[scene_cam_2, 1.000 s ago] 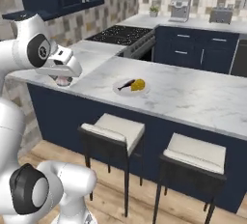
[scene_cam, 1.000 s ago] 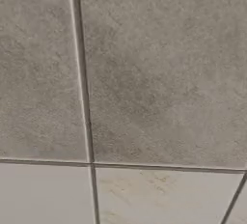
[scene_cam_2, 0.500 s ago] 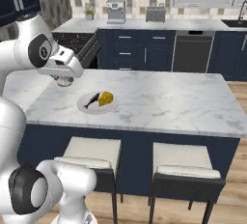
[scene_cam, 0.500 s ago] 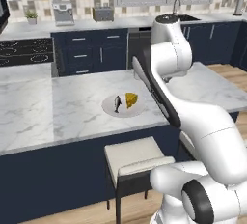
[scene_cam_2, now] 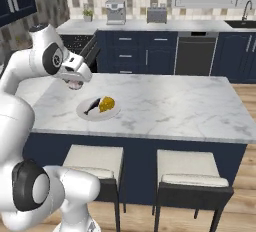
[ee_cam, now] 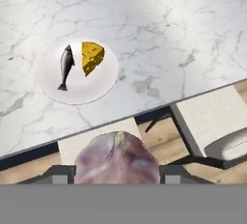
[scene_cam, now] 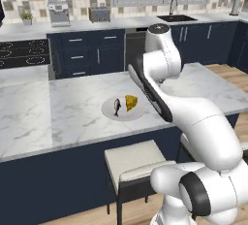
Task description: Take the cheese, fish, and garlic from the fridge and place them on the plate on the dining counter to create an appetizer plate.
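The pale round plate [scene_cam: 124, 116] [scene_cam_2: 86, 114] [ee_cam: 81, 91] lies on the marble dining counter [scene_cam: 68, 105] [scene_cam_2: 170, 101] [ee_cam: 169, 20]. On it rest the dark fish [scene_cam: 116, 106] [scene_cam_2: 92, 107] [ee_cam: 65, 66] and, beside it, the yellow cheese [scene_cam: 131, 103] [scene_cam_2: 106, 104] [ee_cam: 91, 57]. My gripper [scene_cam_2: 75, 82] [ee_cam: 117, 171] is shut on the pinkish garlic [ee_cam: 117, 158]. It hangs in front of the counter's near edge, just short of the plate. The fridge is out of view.
Cream-cushioned stools [scene_cam: 133, 160] [scene_cam_2: 95, 160] [scene_cam_2: 190, 168] stand under the counter's near side. Behind runs the back counter with a sink [scene_cam: 177, 18], a toaster [scene_cam: 99, 13], a coffee machine [scene_cam: 59, 13] and a stove [scene_cam: 22, 54].
The base has driven and turned, so both base views shifted and the dining counter with the plate now sits squarely ahead. The gripper still holds the garlic.
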Robot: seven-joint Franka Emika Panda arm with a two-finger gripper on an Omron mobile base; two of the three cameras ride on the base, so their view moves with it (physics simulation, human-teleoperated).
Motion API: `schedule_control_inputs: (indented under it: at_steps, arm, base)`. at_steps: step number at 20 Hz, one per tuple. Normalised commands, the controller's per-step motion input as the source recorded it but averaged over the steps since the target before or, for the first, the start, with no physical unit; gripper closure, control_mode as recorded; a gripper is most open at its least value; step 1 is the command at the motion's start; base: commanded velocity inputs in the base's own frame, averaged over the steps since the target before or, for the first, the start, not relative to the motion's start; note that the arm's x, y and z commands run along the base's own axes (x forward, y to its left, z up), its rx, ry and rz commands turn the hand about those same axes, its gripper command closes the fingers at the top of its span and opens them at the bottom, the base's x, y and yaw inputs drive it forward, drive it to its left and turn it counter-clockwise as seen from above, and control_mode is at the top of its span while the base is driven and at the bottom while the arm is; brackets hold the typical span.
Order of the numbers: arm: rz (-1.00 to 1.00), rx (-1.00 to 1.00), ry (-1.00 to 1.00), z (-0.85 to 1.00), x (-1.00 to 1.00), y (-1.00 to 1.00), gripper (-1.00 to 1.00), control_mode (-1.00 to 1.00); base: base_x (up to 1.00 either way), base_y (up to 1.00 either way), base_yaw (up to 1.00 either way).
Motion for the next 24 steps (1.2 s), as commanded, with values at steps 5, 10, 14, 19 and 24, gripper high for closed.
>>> schedule_control_inputs:
  at_steps: [5,10,14,19,24]
  arm:
    - [0.1,0.0,-0.23,-0.98,0.25,0.0,1.0,-1.0]
    - [0.05,0.0,-0.04,-0.75,0.62,0.0,1.0,-1.0]
    - [0.01,0.01,0.0,-0.52,0.71,0.0,1.0,-1.0]
    - [0.0,0.0,0.0,-0.44,0.71,0.14,1.0,-1.0]
    - [0.0,0.0,0.0,-0.33,0.63,0.35,1.0,-1.0]
  base:
    - [0.0,0.0,0.0]
    - [0.0,0.0,0.0]
    - [0.0,0.0,0.0]
    - [0.0,0.0,0.0]
    - [0.0,0.0,0.0]
